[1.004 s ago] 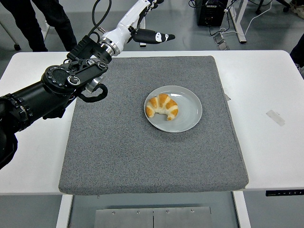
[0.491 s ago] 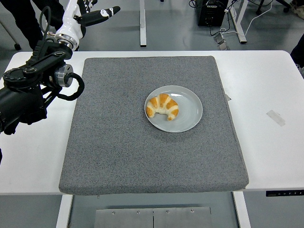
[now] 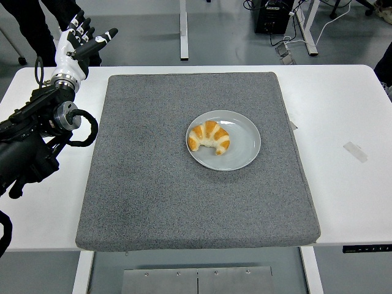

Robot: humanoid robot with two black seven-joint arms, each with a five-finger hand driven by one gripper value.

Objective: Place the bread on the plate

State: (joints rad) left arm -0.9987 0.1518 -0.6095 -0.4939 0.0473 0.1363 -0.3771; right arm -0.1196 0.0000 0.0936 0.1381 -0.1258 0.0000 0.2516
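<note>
A golden croissant [image 3: 209,138] lies on the left part of a grey round plate [image 3: 242,142], which sits on the grey mat [image 3: 196,202] right of its middle. My left hand [image 3: 81,38] is raised at the far left, beyond the mat's back left corner, far from the plate. Its fingers are spread and hold nothing. The black left arm [image 3: 33,141] lies along the table's left edge. The right arm is out of view.
The white table [image 3: 343,116] extends on both sides of the mat. A small piece of clear tape [image 3: 356,151] lies on the table at the right. A person's legs [image 3: 46,18] stand behind the table at the top left.
My left arm has swung back to the left, away from the mat's back edge. The hand has lowered and now points up at the far left. The croissant and plate have not moved.
</note>
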